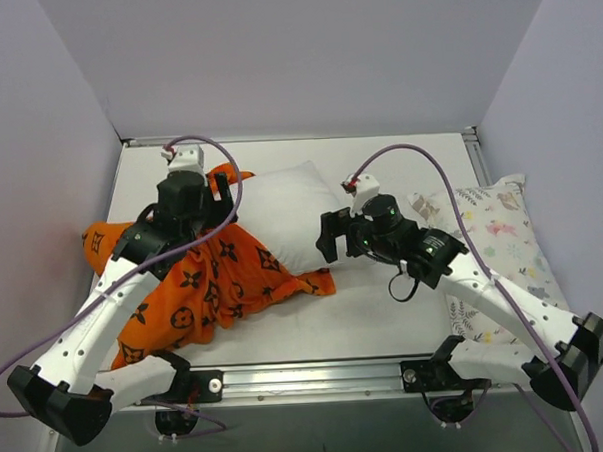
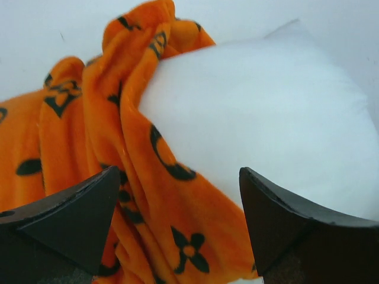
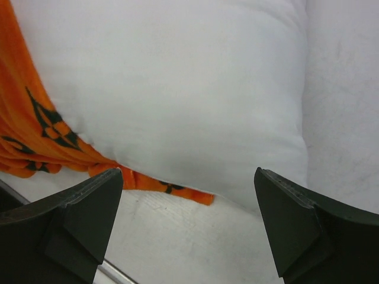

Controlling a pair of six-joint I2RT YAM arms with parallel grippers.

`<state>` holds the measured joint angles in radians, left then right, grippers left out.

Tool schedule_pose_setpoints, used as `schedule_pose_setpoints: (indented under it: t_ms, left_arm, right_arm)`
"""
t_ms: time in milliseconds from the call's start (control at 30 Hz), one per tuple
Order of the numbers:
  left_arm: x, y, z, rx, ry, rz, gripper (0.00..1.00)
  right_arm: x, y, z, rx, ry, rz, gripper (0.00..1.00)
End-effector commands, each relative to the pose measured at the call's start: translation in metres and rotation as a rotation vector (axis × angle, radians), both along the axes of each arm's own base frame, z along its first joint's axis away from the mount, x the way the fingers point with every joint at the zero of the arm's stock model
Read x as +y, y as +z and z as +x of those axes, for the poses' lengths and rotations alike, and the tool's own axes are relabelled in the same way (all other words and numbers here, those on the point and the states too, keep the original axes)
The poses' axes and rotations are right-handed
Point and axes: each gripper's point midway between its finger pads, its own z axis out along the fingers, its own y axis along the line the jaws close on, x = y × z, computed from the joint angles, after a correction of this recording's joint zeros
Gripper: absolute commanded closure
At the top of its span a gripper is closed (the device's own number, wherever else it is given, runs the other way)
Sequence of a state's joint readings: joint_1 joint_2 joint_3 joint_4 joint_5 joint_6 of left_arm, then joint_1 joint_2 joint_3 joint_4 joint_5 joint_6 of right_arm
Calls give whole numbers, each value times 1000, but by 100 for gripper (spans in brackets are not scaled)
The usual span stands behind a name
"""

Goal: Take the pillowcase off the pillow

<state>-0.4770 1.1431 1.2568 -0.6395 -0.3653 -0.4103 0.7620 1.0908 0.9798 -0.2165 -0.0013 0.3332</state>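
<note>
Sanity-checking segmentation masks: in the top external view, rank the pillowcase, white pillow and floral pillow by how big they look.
1. pillowcase: clearly the widest spread.
2 or 3. floral pillow and white pillow: look alike. The white pillow is partly under the pillowcase and the floral pillow partly under the right arm, so I won't rank them.

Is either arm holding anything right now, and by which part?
Nothing is held. Both are open: the left gripper faces the pillowcase, the right gripper faces the pillow.
</note>
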Motion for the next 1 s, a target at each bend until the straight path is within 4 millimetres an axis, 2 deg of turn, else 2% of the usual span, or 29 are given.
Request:
schedule_pose_setpoints:
  t_ms: [0,33,67,100,133,167,233,267,333,367,433,467,500,533,567,600,633,700,800,833,933,967]
  left_arm:
    - [4,-27,-32,51,75,-12,10]
    - [4,-45,-42,80,72,-7,10]
    - [-4,-43,-53,66,43,-28,10]
    - [-6,-49,-60,75,52,-49,9]
    - [-8,-56,-66,83,54,-46,8]
    - [-12,-69,-76,106,32,-34,8]
    - [-17,-84,-83,129,35,-36,7]
    - [-17,-97,-87,153,34,-21,7]
    - [-25,-107,-91,178,25,-24,7]
    - [-26,-114,-92,191,27,-11,11]
    - [-27,-119,-92,207,31,1,17]
    - [-27,-124,-91,215,38,17,32]
    - [-26,-124,-90,214,40,29,41]
    - [-24,-125,-89,217,42,38,56]
    - [-24,-125,-89,217,41,47,85]
    - [-23,-124,-87,213,41,52,96]
    - [-21,-122,-86,210,50,50,100]
    - [-14,-117,-83,201,60,58,100]
    - [9,-107,-76,196,116,66,100]
    - [16,-101,-73,187,132,57,100]
    - [46,-97,-67,192,201,78,100]
    - [61,-95,-64,196,241,87,100]
  right_arm:
    - [19,4,31,-118,58,-100,0]
    - [26,1,33,-117,90,-109,0]
    - [36,-4,41,-111,111,-126,0]
    - [45,-10,40,-108,166,-143,0]
    - [54,-14,38,-102,199,-150,0]
    - [64,-28,39,-80,234,-171,0]
    - [75,-44,39,-67,262,-213,0]
    - [77,-61,43,-39,257,-248,0]
    - [81,-76,47,-9,244,-259,0]
    - [82,-89,51,10,225,-283,3]
    - [86,-94,54,38,216,-284,28]
    - [87,-103,52,69,211,-302,48]
    - [78,-104,60,62,146,-342,93]
    - [79,-97,65,60,121,-343,100]
    - [72,-99,63,80,102,-377,100]
    - [60,-93,71,51,32,-418,100]
    - [53,-85,75,40,-8,-432,100]
    - [28,-69,78,36,-105,-470,100]
    - [-21,-36,86,11,-276,-513,100]
    - [-36,-20,83,4,-310,-500,100]
    - [-77,5,89,4,-429,-455,100]
    - [-90,18,84,-9,-456,-449,100]
